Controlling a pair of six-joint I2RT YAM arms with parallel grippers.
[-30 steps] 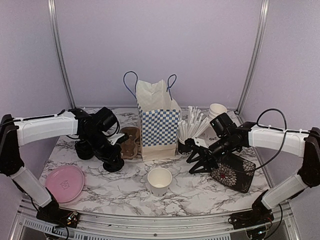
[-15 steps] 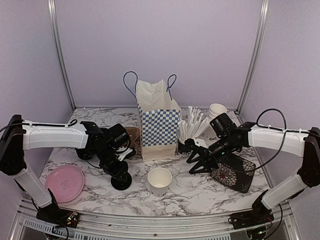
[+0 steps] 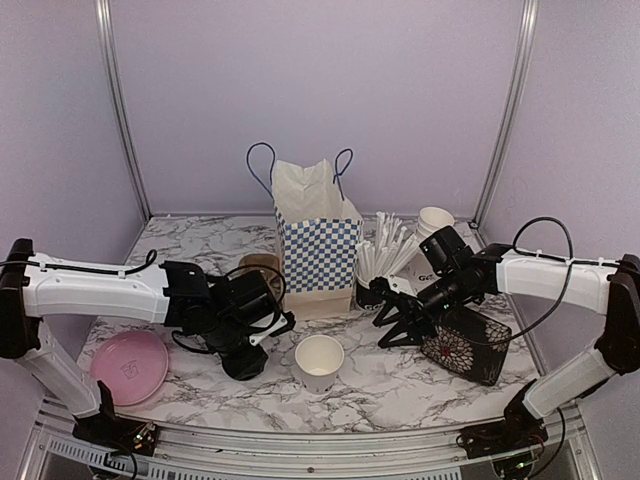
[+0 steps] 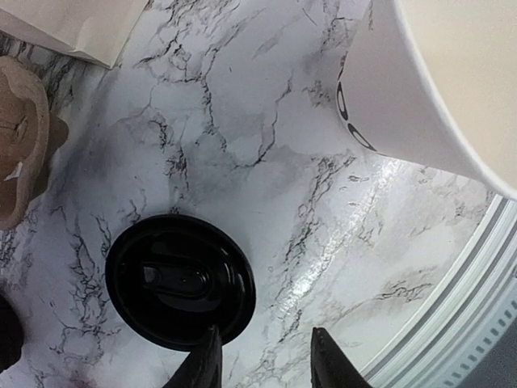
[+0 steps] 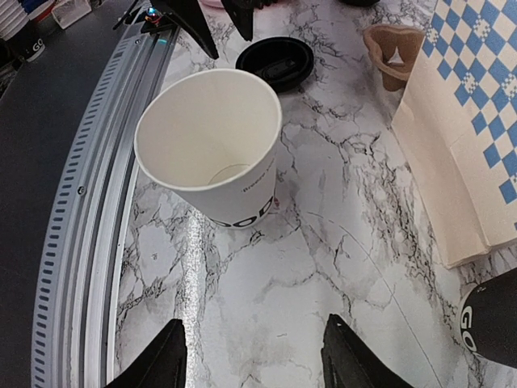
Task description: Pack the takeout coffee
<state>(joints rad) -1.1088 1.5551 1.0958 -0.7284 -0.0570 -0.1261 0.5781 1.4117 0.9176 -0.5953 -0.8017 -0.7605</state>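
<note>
A white paper cup (image 3: 319, 361) with black lettering stands open and lidless near the table's front middle; it also shows in the right wrist view (image 5: 208, 147) and the left wrist view (image 4: 412, 81). One black lid (image 3: 243, 363) (image 4: 179, 279) (image 5: 275, 61) lies flat on the marble just left of the cup. My left gripper (image 3: 258, 340) (image 4: 266, 365) hovers low over the lid's edge, open, nothing between its fingers. The brown pulp carrier (image 3: 262, 272) (image 5: 393, 52) sits behind, beside the bag. To the right of the cup my right gripper (image 3: 393, 322) (image 5: 254, 360) is open and empty.
A blue-checked paper bag (image 3: 316, 250) stands open at the middle back. A black cup of white straws (image 3: 372, 288) and a stack of white cups (image 3: 435, 222) are to its right. A black patterned box (image 3: 466, 346) lies under the right arm. A pink plate (image 3: 130, 366) sits front left.
My left arm carried the black lid from beside the carrier forward toward the cup, set it on the table and opened its jaws. The right arm has not moved.
</note>
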